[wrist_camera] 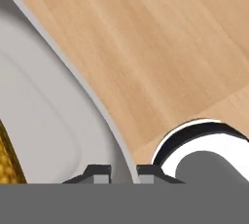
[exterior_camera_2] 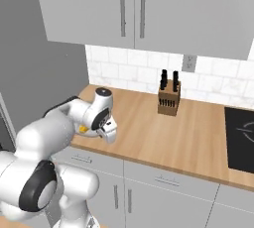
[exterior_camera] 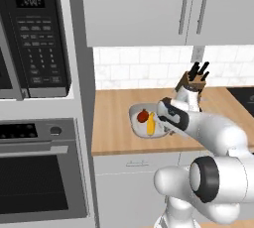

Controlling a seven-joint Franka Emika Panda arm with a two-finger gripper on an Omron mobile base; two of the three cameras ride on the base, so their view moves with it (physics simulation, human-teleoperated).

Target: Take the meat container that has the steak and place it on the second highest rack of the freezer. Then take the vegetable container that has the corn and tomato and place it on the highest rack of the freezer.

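Observation:
The vegetable container is a shallow light-grey tray on the wooden counter, holding a red tomato and a yellow corn. My arm reaches over its right side. In the hand view my gripper is shut on the container's rim, one fingertip inside the tray and one outside. The corn shows at the lower left there. Whether the tray rests on the counter or is lifted, I cannot tell. The meat container, the steak and the freezer are out of view.
A wooden knife block stands against the tiled wall behind the tray. A microwave and an oven fill the tall unit on the left. A dark cooktop lies to the right. Upper cabinets hang above the counter.

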